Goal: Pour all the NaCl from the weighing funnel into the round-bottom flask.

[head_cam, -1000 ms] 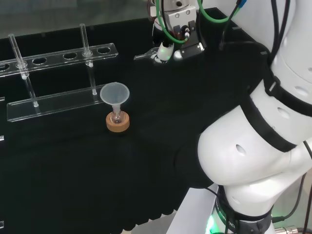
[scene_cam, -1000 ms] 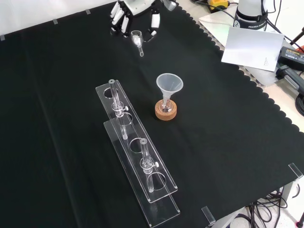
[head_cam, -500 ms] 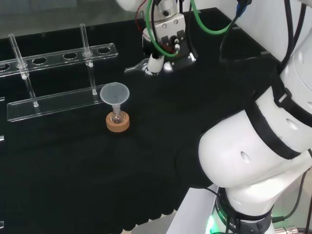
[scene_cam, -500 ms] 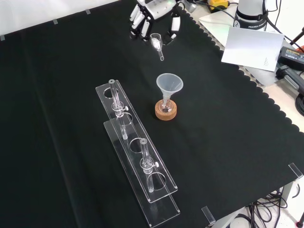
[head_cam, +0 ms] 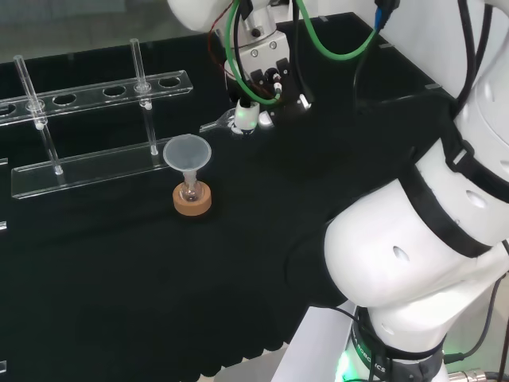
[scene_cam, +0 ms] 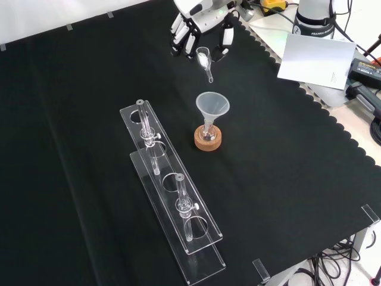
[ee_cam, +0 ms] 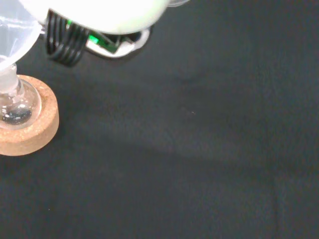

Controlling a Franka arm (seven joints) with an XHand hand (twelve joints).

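Note:
A small round-bottom flask (scene_cam: 208, 134) sits on a cork ring (scene_cam: 208, 140) with a translucent plastic funnel (scene_cam: 212, 105) in its neck. In the head view the flask (head_cam: 190, 192) and funnel (head_cam: 187, 152) stand left of the arm. The hand (scene_cam: 202, 28) hovers above and beyond the funnel, shut on a clear glass weighing funnel (scene_cam: 204, 61) whose spout slants down toward the plastic funnel's rim. In the head view the hand (head_cam: 256, 102) holds the weighing funnel (head_cam: 225, 122) just right of the funnel and higher. The wrist view has the flask (ee_cam: 15, 106) on its cork ring (ee_cam: 35, 134).
A clear acrylic test tube rack (scene_cam: 172, 193) with two tubes stands left of the flask in the front view; in the head view the rack (head_cam: 87, 127) lies behind it. White paper (scene_cam: 315, 58) and cables lie off the cloth's scalloped edge at the front view's right.
The hand has carried the weighing funnel toward the flask: rightward and lower in the front view, leftward in the head view. Its spout now hangs close above the plastic funnel.

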